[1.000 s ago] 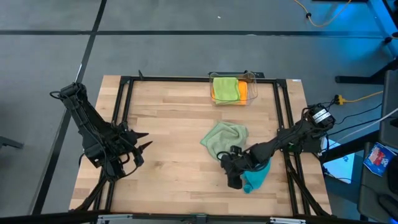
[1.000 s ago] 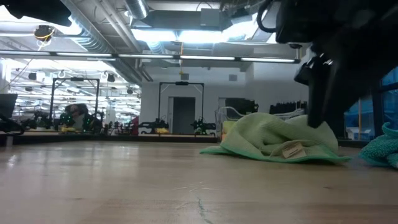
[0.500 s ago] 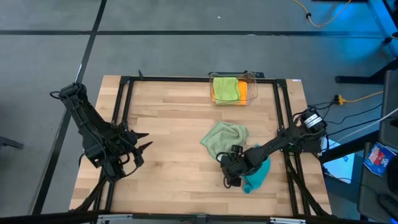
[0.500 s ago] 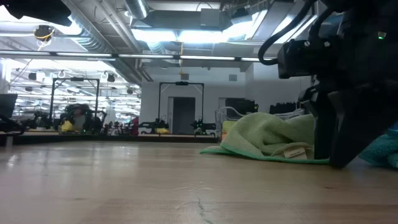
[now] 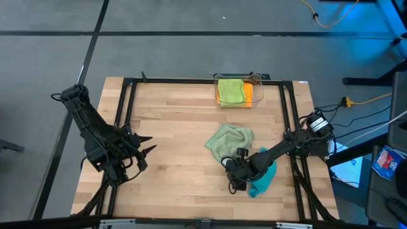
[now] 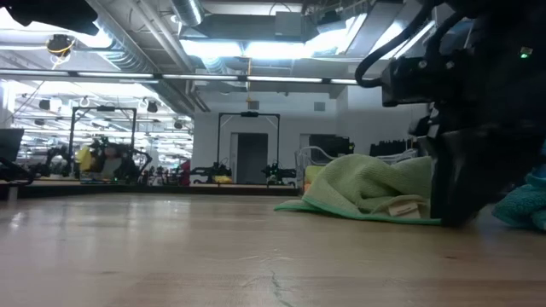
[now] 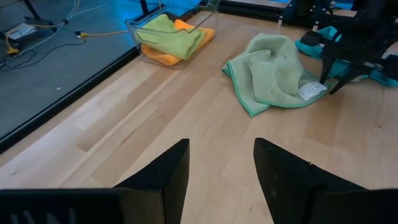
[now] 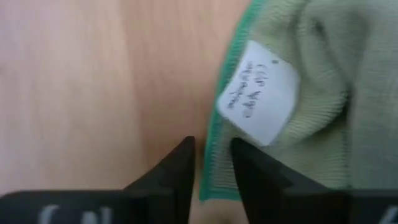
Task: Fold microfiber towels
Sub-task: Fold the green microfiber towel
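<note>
The pale sage green towel (image 5: 229, 141) lies crumpled at the table's middle, its white tag (image 8: 258, 93) at its near edge. My right gripper (image 5: 234, 170) stands at that edge, fingers pointing down at the tabletop (image 6: 456, 213). It is narrowly open, one finger on either side of the towel's green hem (image 8: 210, 180) beside the tag. The teal towel (image 5: 262, 181) lies bunched to its right. The lime green towel (image 5: 230, 90) and the orange towel (image 5: 249, 94) lie in the clear bin (image 5: 256, 80). My left gripper (image 5: 145, 152) is open and empty at the table's left. My right gripper stands over the sage towel's hem (image 8: 210, 180) from above, next to the white tag, with the hem in the gap between its fingers. I cannot tell whether the fingers touch the cloth. The towel lies slack on the table.
The clear bin stands at the table's far edge, right of the middle. A black frame (image 5: 127, 114) runs along the table's left, far and right sides. Bare wood (image 5: 178, 146) lies between my two grippers.
My right gripper has come down to the tabletop at the sage towel's near edge and gone a little toward the table's left. The towels have stayed where they were.
</note>
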`<move>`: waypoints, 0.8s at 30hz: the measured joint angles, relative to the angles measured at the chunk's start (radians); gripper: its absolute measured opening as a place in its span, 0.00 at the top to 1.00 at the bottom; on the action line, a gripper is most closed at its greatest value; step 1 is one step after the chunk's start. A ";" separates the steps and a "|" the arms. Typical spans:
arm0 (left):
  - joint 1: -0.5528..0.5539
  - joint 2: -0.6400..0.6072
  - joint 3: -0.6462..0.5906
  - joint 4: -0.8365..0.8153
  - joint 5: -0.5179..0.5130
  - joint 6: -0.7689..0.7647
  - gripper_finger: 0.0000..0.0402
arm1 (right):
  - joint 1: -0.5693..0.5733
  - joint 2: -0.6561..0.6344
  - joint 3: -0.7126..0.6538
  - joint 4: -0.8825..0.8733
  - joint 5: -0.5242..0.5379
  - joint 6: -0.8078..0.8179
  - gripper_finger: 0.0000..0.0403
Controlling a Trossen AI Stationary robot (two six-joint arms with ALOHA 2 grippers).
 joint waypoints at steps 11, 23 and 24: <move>0.000 0.000 0.000 0.000 -0.048 0.001 0.57 | -0.005 0.009 0.029 -0.031 0.129 -0.004 0.98; 0.036 0.000 0.000 0.008 -0.076 0.083 0.57 | -0.003 0.008 0.415 -0.189 0.490 -0.354 0.99; 0.048 0.000 0.000 0.009 -0.075 0.097 0.57 | -0.004 0.008 0.440 -0.196 0.516 -0.372 0.99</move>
